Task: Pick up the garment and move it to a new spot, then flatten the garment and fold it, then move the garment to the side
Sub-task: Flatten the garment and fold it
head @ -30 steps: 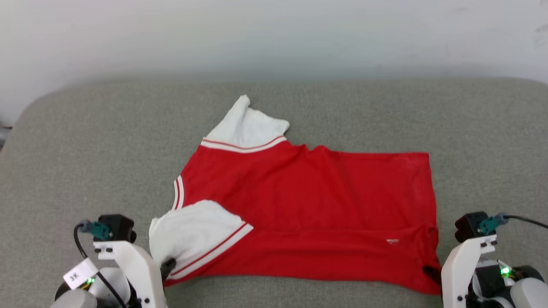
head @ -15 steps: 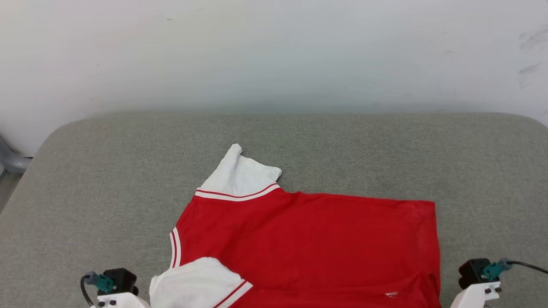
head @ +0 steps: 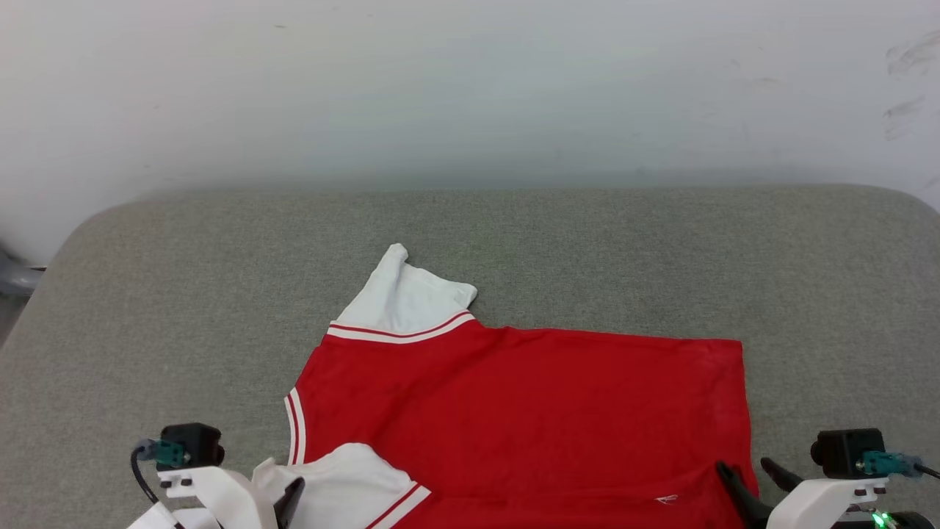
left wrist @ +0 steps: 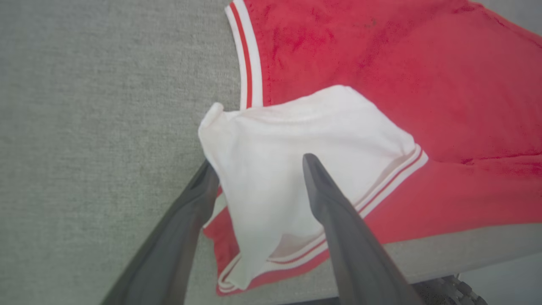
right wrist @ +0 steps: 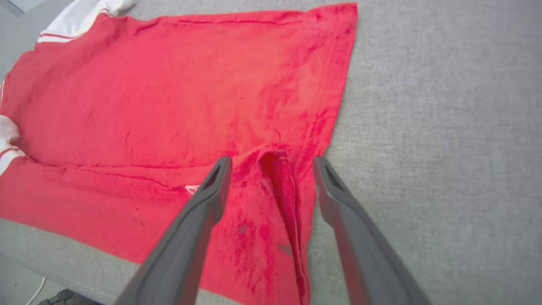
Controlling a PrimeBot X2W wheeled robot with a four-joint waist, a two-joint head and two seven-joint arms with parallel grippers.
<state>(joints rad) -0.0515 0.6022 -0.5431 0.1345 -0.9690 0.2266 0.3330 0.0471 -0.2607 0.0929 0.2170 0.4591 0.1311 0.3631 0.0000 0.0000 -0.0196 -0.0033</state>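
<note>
- Head view: the garment lies spread with its plain red side up on the near half of the grey surface. The collar end is to the left and the hem to the right, and its near edge is cut off by the bottom of the frame.
- The far white sleeve juts toward the pale wall. The near white sleeve is folded over onto the red body.
- A small white mark sits near the hem, on the near right.
- Left wrist view: the left hand is released, its fingers spread either side of the near sleeve. One is at the sleeve's outer edge and one is over the white cloth; contact cannot be told.
- Right wrist view: the right hand is released, its fingers apart astride a raised crease at the near hem corner. The outer finger is over bare surface just beside the hem.
</note>
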